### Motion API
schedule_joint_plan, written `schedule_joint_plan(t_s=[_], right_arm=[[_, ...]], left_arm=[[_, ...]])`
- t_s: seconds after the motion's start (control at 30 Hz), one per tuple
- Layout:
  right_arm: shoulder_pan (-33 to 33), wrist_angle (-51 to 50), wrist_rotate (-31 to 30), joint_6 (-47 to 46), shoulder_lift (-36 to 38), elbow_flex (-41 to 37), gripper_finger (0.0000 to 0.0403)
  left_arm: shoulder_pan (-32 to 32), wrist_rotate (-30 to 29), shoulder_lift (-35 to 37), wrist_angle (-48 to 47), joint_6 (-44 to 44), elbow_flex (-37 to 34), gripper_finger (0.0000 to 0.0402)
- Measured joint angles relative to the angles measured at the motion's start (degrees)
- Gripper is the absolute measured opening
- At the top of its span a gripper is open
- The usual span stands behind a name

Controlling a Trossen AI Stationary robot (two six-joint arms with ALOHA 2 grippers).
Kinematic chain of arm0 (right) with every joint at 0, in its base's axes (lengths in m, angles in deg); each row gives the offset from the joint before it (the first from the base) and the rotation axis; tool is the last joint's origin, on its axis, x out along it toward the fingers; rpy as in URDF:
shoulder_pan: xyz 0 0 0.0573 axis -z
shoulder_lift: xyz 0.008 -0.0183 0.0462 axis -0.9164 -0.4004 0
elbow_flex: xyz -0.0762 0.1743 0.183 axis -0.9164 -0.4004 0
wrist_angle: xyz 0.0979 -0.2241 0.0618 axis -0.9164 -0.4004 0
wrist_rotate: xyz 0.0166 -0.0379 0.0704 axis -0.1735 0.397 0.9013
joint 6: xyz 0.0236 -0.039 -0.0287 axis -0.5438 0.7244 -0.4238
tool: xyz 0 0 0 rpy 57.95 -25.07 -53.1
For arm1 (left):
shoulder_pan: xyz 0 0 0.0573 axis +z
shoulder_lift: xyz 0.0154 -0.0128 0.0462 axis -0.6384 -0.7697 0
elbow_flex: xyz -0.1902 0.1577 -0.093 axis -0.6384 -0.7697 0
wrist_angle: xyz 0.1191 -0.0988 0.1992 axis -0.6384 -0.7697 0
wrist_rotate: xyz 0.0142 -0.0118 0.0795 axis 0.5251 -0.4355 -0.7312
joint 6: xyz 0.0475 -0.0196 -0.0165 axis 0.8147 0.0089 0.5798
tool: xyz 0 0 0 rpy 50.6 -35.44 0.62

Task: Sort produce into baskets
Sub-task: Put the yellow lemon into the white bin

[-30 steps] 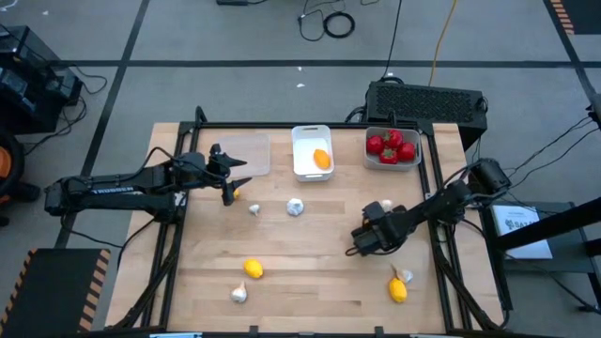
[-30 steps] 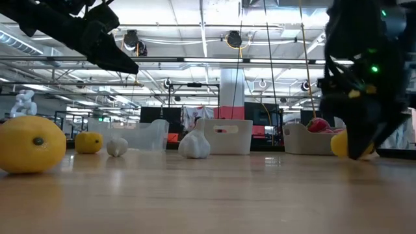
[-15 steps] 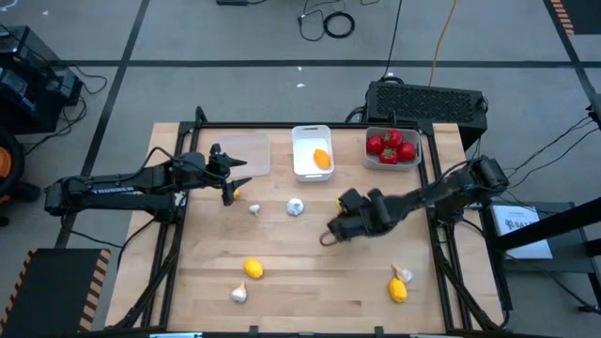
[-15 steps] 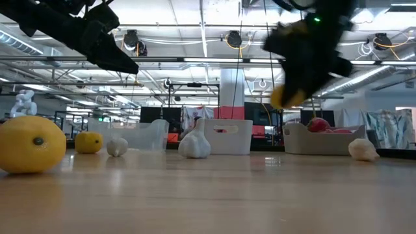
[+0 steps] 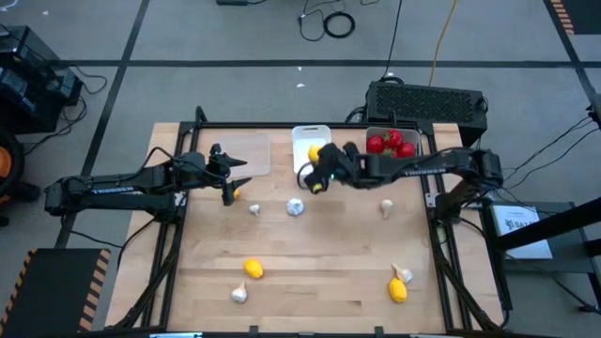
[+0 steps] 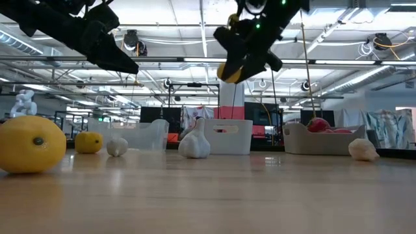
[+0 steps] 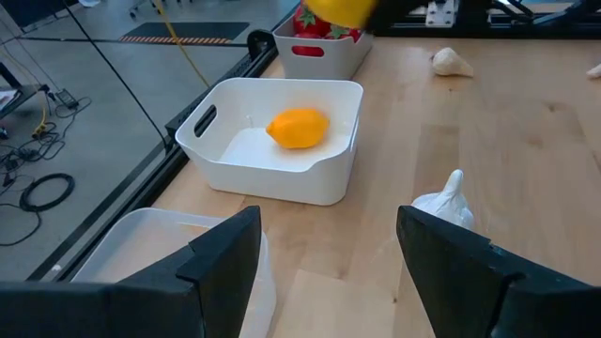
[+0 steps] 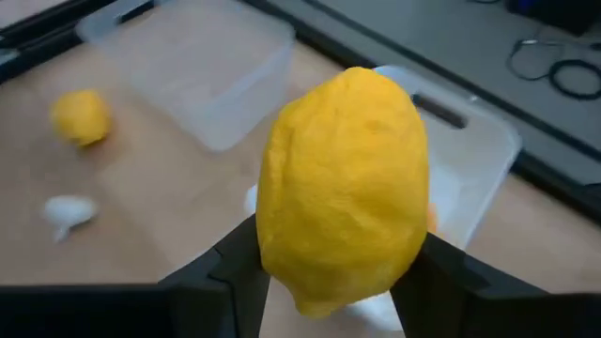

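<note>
High view showed your right tool (image 5: pixel 319 176) clamped on a lemon (image 5: pixel 315 153) above the white tray (image 5: pixel 302 169), matching its lemon inside; left tool (image 5: pixel 232 175), at nine o'clock, gaped empty.

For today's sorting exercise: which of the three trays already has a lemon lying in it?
The white middle tray: one lemon lies inside. The clear tray looks empty; the right one holds tomatoes.

I've got a bright yellow plastic toy lemon (image 8: pixel 343 188) pinched in my dark black right gripper (image 5: pixel 319 178), orange-yellow lemon (image 7: pixel 298 128) in the white rectangular plastic tray (image 7: pixel 331 183), red toy tomatoes (image 5: pixel 392 146) with green tops, whitish garlic bulb (image 5: pixel 295 207) on the pale blond wooden tabletop (image 5: pixel 319 272)
</note>
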Motion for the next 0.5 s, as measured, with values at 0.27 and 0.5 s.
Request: schedule_joint_plan(t_s=[0.27,0.5], right_arm=[[6.87,4.73,5.30,3.70,-1.80,-0.01,0.0203],[9.28,5.67,6.15,3.49,-4.35,-0.04,0.0248]], left_arm=[[0.00,-0.02,0.01,-0.01,0.24,0.00,0.0255],[0.00,0.03,0.02,-0.02,0.52,-0.02,0.0255]])
